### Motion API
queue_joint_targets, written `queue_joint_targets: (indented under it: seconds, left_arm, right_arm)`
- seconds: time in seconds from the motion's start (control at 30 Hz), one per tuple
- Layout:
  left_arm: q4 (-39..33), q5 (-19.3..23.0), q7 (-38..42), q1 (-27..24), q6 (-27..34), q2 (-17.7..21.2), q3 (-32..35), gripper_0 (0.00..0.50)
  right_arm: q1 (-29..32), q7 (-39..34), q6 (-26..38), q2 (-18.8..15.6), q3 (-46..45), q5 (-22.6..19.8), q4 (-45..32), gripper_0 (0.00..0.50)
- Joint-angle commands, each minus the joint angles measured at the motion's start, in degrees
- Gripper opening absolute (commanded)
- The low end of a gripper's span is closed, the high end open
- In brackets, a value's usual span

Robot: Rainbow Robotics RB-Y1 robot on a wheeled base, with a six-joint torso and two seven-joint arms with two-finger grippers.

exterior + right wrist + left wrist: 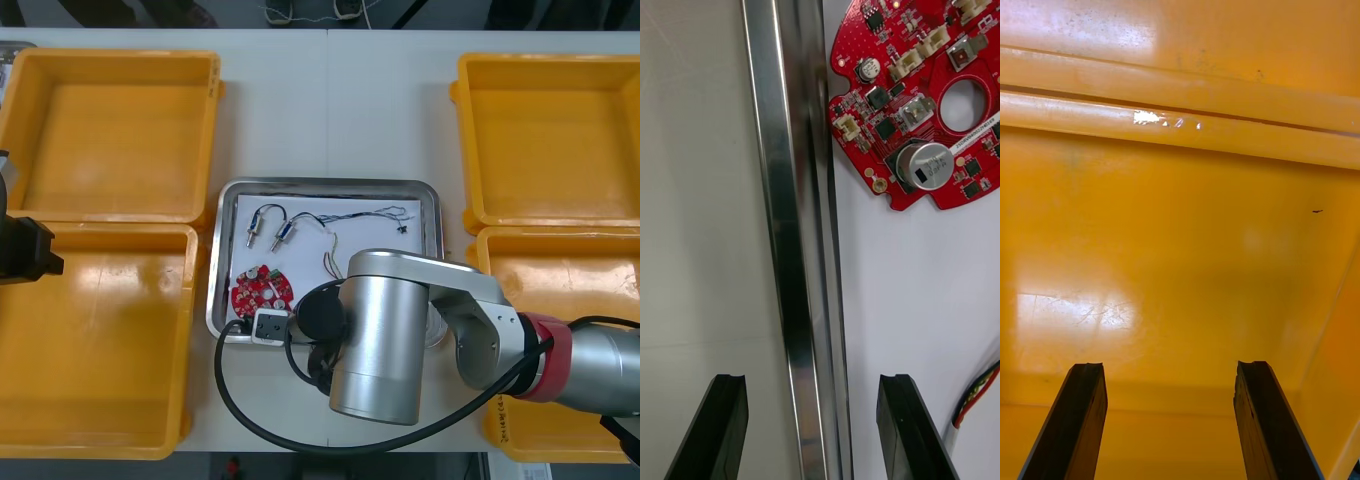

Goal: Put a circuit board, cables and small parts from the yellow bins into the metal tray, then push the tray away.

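Straddling tray [786,225] rim, right fingers [715,427]; left fingers [1071,420] over bin [1180,247]; board [887,90] label [979,129] illegible.

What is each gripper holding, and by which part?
Nothing. The right gripper is open astride the metal tray's rim; the left gripper is open over a yellow bin.

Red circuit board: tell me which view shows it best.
Right wrist view: the circuit board lies close, its parts distinct, beyond the open right gripper, which is astride the rim of the metal tray. Front view shows the board small, inside the tray. Left wrist view faces a yellow bin under the left gripper.
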Motion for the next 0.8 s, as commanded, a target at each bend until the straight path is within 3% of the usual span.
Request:
queue_joint_targets:
  seconds: [0.03,0.2,0.6,0.67,0.73,0.8]
  left_arm:
    - [-1.8,0.5,-6.3,0.9,0.4,2.6,1.8,0.500]
    - [-1.8,0.7,-6.8,0.9,0.3,2.6,1.8,0.500]
    - [-1.8,0.6,-7.5,1.0,-1.3,2.4,1.8,0.500]
    - [-1.8,0.6,-7.5,1.0,-1.3,2.4,1.8,0.500]
    - [-1.8,0.6,-7.5,1.0,-1.3,2.4,1.8,0.500]
    - [-1.8,0.6,-7.5,1.0,-1.3,2.4,1.8,0.500]
  right_arm:
    - [-2.1,2.6,-1.4,2.7,1.4,1.0,1.7,0.500]
    - [-2.3,2.9,-3.0,3.4,2.8,3.2,3.8,0.500]
    - [-2.2,2.9,-3.2,3.3,3.2,3.2,4.6,0.500]
    - [-2.2,2.9,-2.9,3.3,3.2,3.2,4.6,0.410]
    - [-2.2,2.9,-2.6,3.3,3.2,3.2,4.7,0.106]
    - [-2.3,2.9,-2.4,3.1,3.2,3.2,4.6,0.000]
